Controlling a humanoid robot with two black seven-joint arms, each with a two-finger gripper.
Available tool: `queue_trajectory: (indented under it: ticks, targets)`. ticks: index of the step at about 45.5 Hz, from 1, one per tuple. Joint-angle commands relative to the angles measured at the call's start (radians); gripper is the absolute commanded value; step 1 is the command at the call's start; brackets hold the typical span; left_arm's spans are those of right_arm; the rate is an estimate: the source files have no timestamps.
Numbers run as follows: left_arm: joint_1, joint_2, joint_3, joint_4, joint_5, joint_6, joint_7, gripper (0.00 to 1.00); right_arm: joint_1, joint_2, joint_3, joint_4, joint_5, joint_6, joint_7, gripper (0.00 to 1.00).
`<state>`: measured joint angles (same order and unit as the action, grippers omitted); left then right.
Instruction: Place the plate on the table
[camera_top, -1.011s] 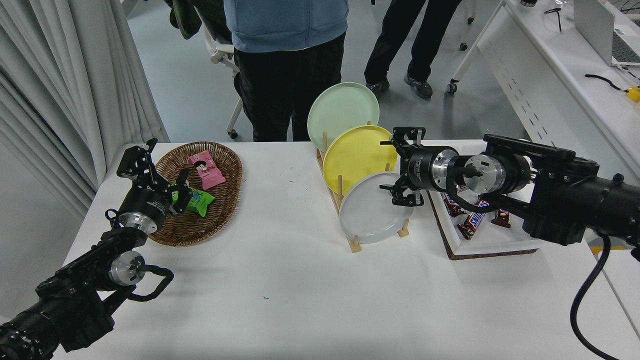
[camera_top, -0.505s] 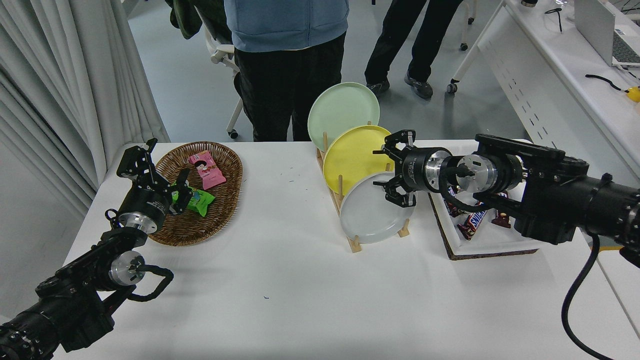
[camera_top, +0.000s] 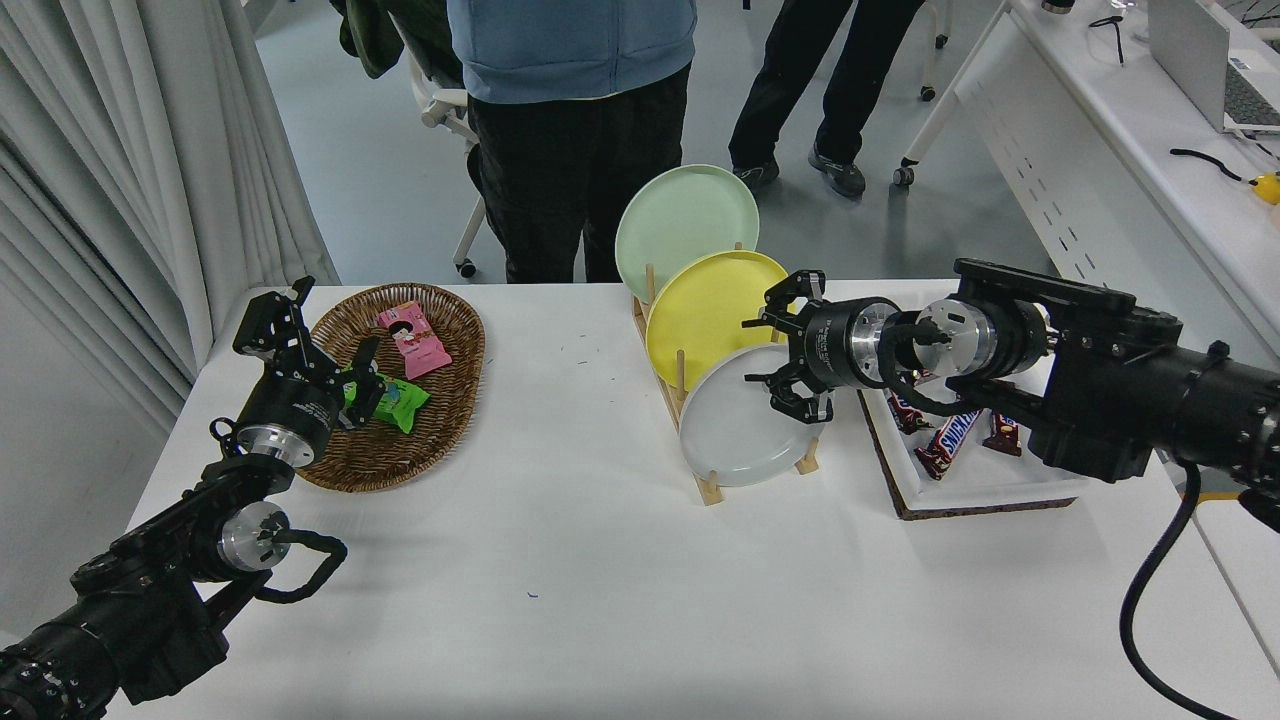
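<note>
The light-grey plate stands on edge in the front slot of a wooden rack on the white table. A yellow plate and a pale green plate stand behind it. My right gripper is half open, with its fingers spread over the grey plate's upper right rim and the yellow plate's right edge. It holds nothing. My left gripper is parked open over the wicker basket at the left.
A wicker basket holds a pink and a green snack pack. A white tray with chocolate bars lies right of the rack, under my right arm. Two people stand at the far side. A perforated desk with a laptop is at the upper right.
My right gripper has moved slightly left and down at the grey plate's upper right rim, and its fingers have partly closed. The plates and left arm have not moved.
</note>
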<state>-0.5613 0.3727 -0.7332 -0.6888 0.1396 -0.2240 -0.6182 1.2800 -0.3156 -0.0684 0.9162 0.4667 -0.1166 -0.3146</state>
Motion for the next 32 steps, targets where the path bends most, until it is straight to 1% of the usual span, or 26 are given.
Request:
queue_trajectory:
  ticks: [1,11,14,32]
  targets:
    - [0.000,0.000,0.000,0.000,0.000,0.000,0.000,1.00,0.001,-0.007,0.012,-0.002,-0.003,0.000,-0.008,0.38]
    - [-0.002,0.000,0.000,0.000,0.001,0.000,0.000,1.00,0.001,-0.008,0.012,-0.002,-0.005,0.000,-0.012,0.35]
    - [0.000,0.000,0.000,0.000,0.000,0.000,0.000,1.00,0.001,-0.007,0.012,-0.002,-0.007,0.000,-0.015,0.31]
    - [0.000,0.000,0.000,0.000,0.000,0.000,0.000,1.00,0.002,-0.014,0.012,-0.003,-0.013,-0.001,-0.015,0.27]
